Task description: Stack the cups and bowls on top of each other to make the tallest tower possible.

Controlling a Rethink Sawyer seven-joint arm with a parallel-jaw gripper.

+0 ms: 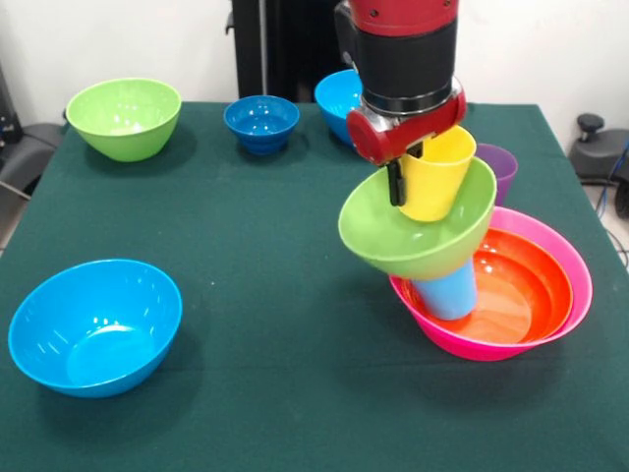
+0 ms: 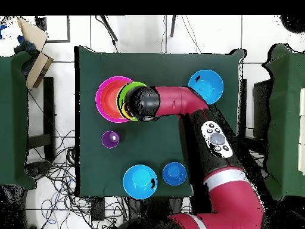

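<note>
The tower stands at the right: a large pink bowl [image 1: 575,270] holds an orange bowl [image 1: 526,285], and a light blue cup [image 1: 450,293] stands in the orange bowl. A lime green bowl [image 1: 413,236] sits tilted on that cup, with the yellow cup [image 1: 432,177] inside it. My gripper [image 1: 403,187] is shut on the yellow cup's rim, with one black finger [image 1: 395,183] showing on the outside. The purple cup [image 1: 501,165] stands behind the tower. In the overhead view my wrist covers the green bowl [image 2: 127,98] and the pink bowl [image 2: 102,95] shows beside it.
A second lime green bowl [image 1: 124,116] is at the far left. A small dark-blue footed bowl [image 1: 261,122] and a bright blue bowl [image 1: 337,96] stand at the back. Another bright blue bowl [image 1: 95,324] lies near left. The overhead view shows the purple cup [image 2: 110,139].
</note>
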